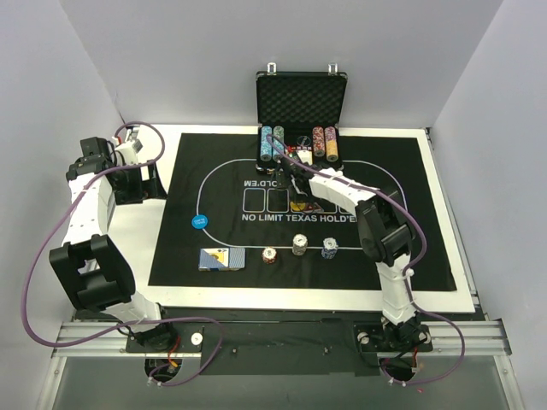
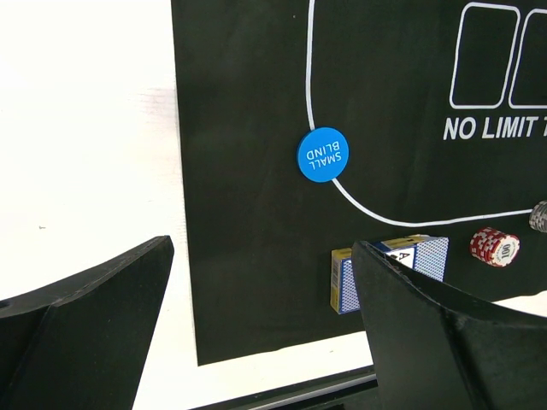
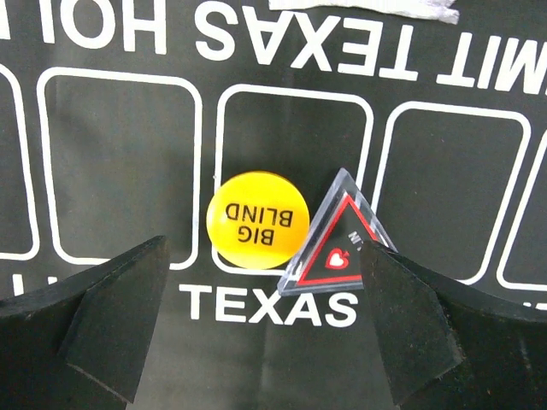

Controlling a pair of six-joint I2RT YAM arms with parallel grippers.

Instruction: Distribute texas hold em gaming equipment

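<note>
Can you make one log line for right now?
left end effector: open, empty | right end effector: open above BIG BLIND button, triangular marker | SMALL BLIND button: on mat

Plain pale grey walls (image 1: 171, 60) close in a white table (image 1: 141, 226) on three sides; an aluminium rail (image 1: 461, 329) runs along its near edge; even, soft light

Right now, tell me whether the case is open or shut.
Open: the case lid stands upright, foam lining showing, chip stacks visible inside.
</note>
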